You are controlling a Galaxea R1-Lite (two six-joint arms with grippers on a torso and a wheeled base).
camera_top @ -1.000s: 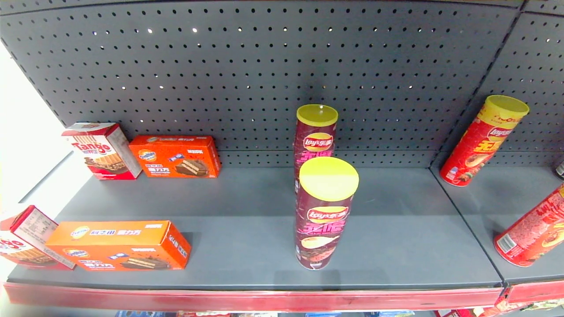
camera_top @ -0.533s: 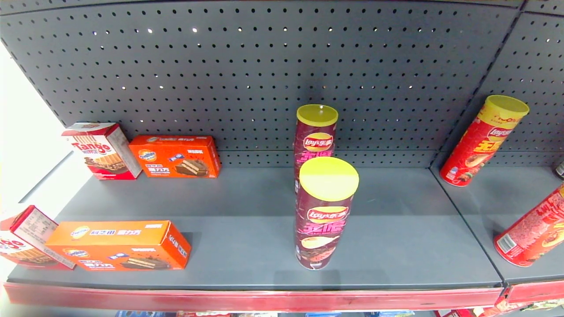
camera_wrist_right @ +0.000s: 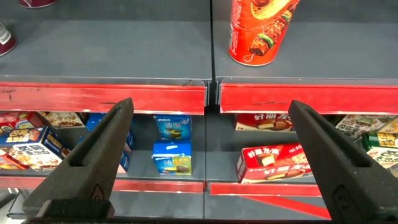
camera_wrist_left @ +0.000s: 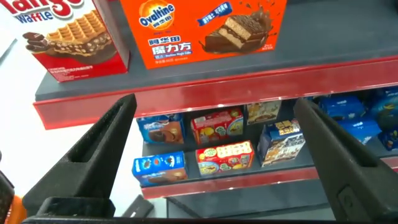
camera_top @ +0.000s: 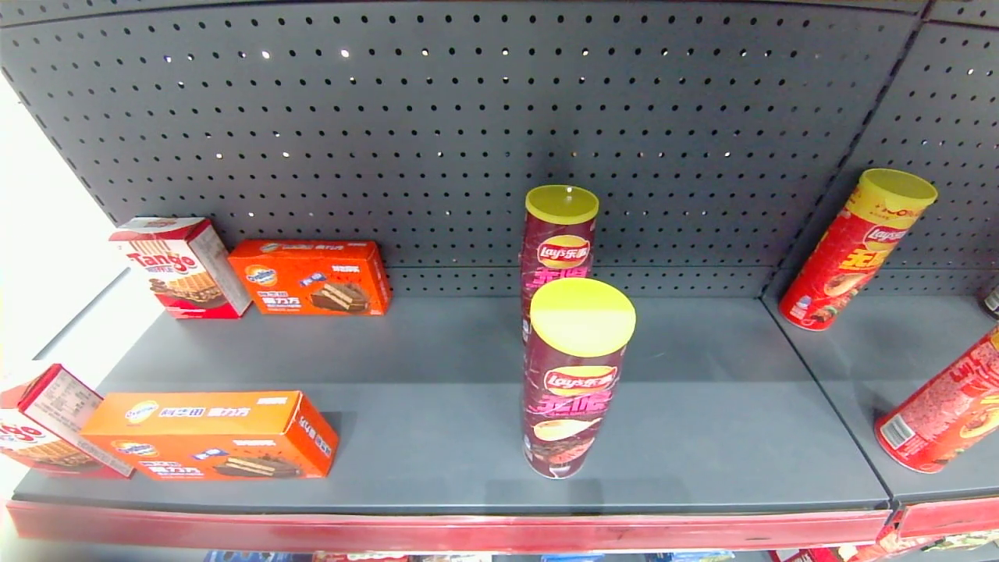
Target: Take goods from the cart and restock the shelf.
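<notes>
Right now the left gripper [camera_wrist_left: 216,106] is hanging in front of the red front lip [camera_wrist_left: 186,93] of the shelf [camera_top: 702,421], with its fingers spread wide apart and holding nothing. The right gripper [camera_wrist_right: 211,104] is hovering in the same way before the neighbouring shelf section [camera_top: 897,351] to the right, its fingers likewise parted and empty. On the grey shelf two maroon chip cans are standing upright in a line, the front maroon can [camera_top: 576,382] near the middle and the rear maroon can [camera_top: 559,242] just behind it, close to the pegboard back [camera_top: 437,117]. At the left, a front orange box [camera_top: 211,437] is lying near the lip with a front wafer box [camera_top: 43,425] touching its left end. A rear orange box [camera_top: 312,277] and a rear wafer box [camera_top: 181,267] are sitting side by side against the back. On the neighbouring section a rear red can [camera_top: 855,254] is standing by the back panel and a front red can [camera_top: 940,417] is standing near the lip. Below, the lower shelf [camera_wrist_left: 249,180] is carrying small snack boxes [camera_wrist_left: 224,140].
</notes>
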